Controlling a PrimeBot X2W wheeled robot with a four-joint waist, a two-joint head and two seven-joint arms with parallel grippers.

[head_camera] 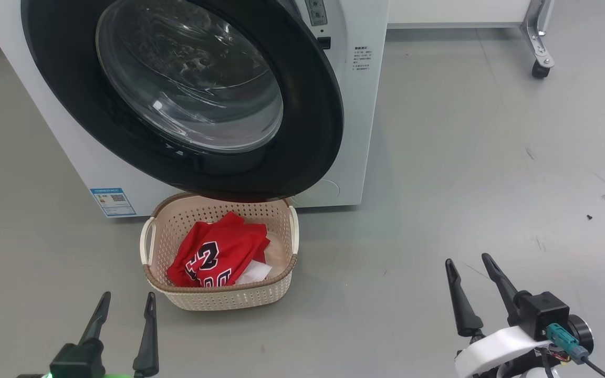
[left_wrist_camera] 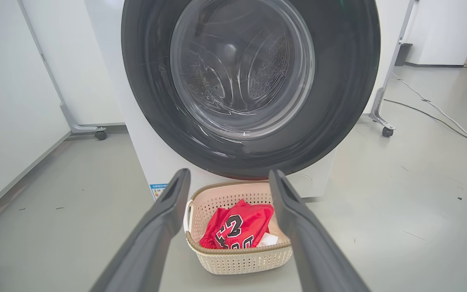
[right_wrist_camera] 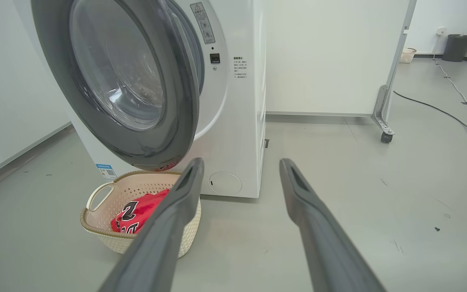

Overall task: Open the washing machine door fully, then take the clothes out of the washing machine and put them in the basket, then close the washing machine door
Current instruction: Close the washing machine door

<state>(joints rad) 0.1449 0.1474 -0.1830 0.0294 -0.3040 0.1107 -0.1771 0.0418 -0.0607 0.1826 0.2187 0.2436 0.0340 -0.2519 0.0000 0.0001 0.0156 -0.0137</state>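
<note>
Head view: I see the clothes (head_camera: 213, 254) lying in the basket (head_camera: 223, 300) on the floor, beneath the ajar washing machine door (head_camera: 315, 105). The left gripper (head_camera: 128, 296) and right gripper (head_camera: 467, 260) are both spread and empty.

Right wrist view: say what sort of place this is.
Probably a lab or test room: a washing machine on a plain grey floor, a white partition on wheels, a loose cable.

A grey floor (head_camera: 481, 157) carries white partition panels (right_wrist_camera: 322, 56) on castors (right_wrist_camera: 386, 137), a black cable (right_wrist_camera: 440, 110) and a dark bin (right_wrist_camera: 458, 46).
</note>
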